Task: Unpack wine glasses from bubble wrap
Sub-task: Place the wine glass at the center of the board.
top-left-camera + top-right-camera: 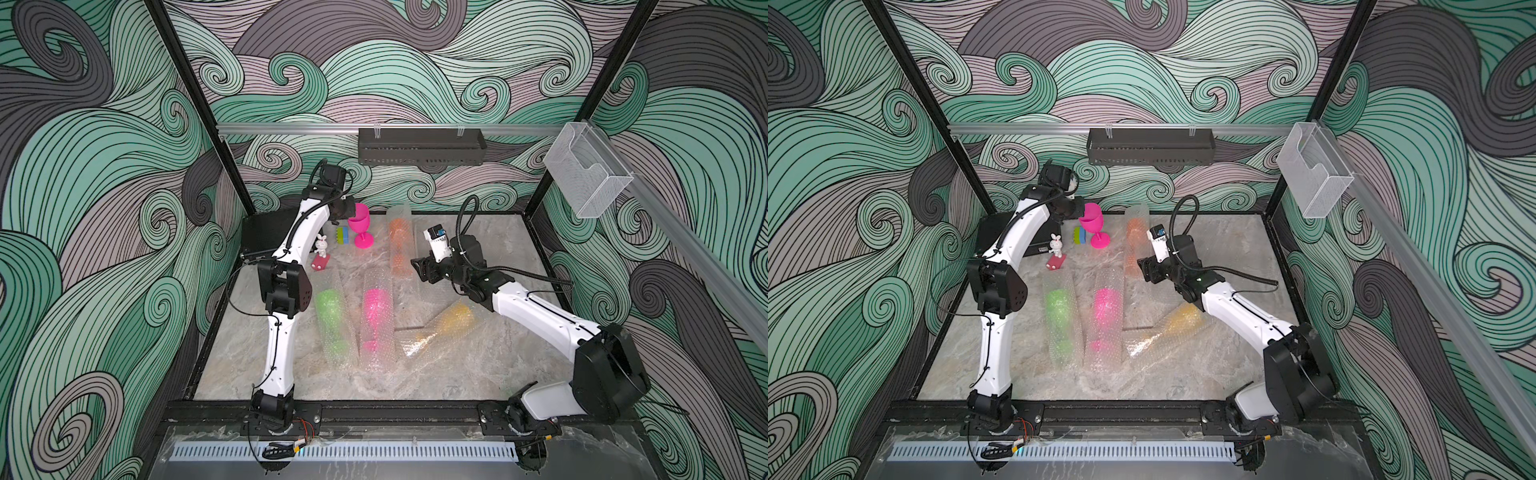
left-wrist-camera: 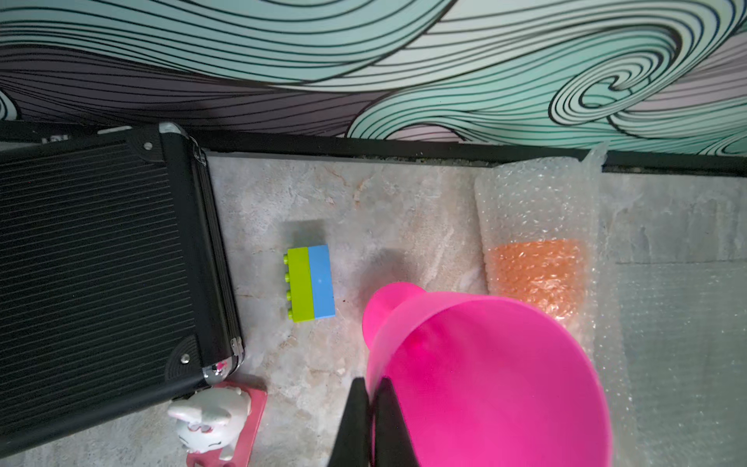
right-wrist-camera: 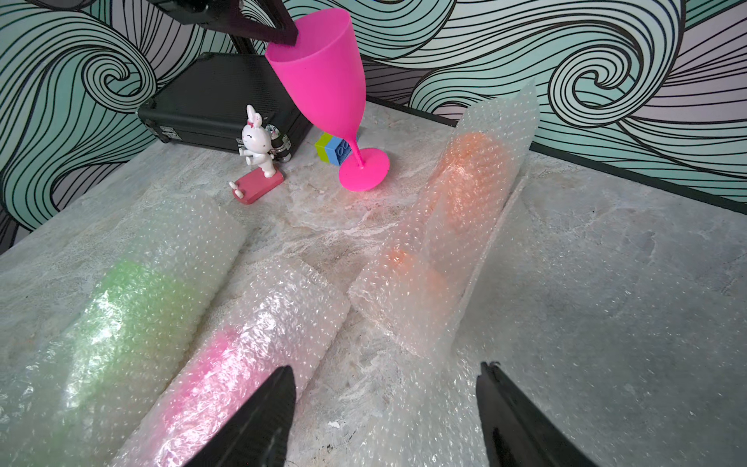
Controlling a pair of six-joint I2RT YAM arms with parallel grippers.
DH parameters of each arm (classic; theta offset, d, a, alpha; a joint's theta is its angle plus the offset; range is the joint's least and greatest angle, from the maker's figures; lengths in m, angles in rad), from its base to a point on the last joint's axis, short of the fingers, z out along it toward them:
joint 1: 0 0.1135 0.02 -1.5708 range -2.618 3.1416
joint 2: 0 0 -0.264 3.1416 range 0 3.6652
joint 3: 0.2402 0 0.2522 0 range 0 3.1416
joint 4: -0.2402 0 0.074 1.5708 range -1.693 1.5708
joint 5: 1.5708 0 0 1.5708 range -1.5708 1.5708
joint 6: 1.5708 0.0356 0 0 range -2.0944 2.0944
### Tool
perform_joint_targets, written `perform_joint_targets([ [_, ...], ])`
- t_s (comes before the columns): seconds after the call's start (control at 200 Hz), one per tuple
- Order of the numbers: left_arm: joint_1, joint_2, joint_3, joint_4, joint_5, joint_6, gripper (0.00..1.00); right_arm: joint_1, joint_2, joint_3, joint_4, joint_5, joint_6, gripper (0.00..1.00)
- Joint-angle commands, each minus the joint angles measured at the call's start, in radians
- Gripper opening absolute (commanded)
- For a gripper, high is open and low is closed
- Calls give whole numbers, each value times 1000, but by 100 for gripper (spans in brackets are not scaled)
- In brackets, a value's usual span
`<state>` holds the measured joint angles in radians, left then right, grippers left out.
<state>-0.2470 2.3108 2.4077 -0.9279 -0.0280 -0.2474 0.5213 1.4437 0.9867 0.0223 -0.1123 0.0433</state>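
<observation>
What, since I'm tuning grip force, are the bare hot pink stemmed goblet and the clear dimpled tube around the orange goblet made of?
The bare hot pink stemmed goblet: probably moulded plastic, opaque, satin, no glassy reflections. The clear dimpled tube: bubble wrap, thin glossy plastic film; air pockets, orange goblet showing through.

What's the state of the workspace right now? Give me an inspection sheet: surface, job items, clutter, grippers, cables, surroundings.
Surface: marble-look tabletop, partly under a flat bubble wrap sheet.
Job's things: one bare pink goblet, tilted; green goblet, second pink goblet, orange goblet and yellow goblet lying inside bubble wrap tubes.
Clutter: rabbit figure, green-blue block, black case, far left.
Grippers: left gripper shut on the bare pink goblet's rim; right gripper open, empty, over the wrap.
Cables: black hose loops above the right arm.
Surroundings: swirl-patterned walls, black wall basket, clear wall box.
</observation>
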Motion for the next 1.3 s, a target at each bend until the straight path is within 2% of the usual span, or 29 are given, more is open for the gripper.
perform_joint_targets([
  [0.0, -17, 26, 48, -53, -26, 27, 0, -4, -25, -9, -2, -14, 20, 74],
  [0.315, -20, 71, 96, -86, -17, 43, 0, -6, -22, -18, -2, -21, 21, 74],
  [0.485, -22, 73, 108, -89, -17, 48, 34, -5, -20, -22, 1, -18, 23, 75],
  [0.571, -24, 74, 123, -90, -14, 48, 43, -6, -19, -24, 2, -19, 26, 75],
  [0.686, -24, 73, 149, -96, -12, 42, 49, -5, -23, -20, -8, -16, 26, 75],
  [0.886, -26, 37, 176, -107, -14, 42, 55, -4, -27, 11, -54, -12, 47, 75],
  [1.091, -28, -44, 170, -119, 5, 45, 57, -4, -3, 73, -153, 0, 96, 74],
  [1.296, -52, -159, 82, -107, 44, 46, 57, -6, -6, 112, -246, 15, 150, 73],
])
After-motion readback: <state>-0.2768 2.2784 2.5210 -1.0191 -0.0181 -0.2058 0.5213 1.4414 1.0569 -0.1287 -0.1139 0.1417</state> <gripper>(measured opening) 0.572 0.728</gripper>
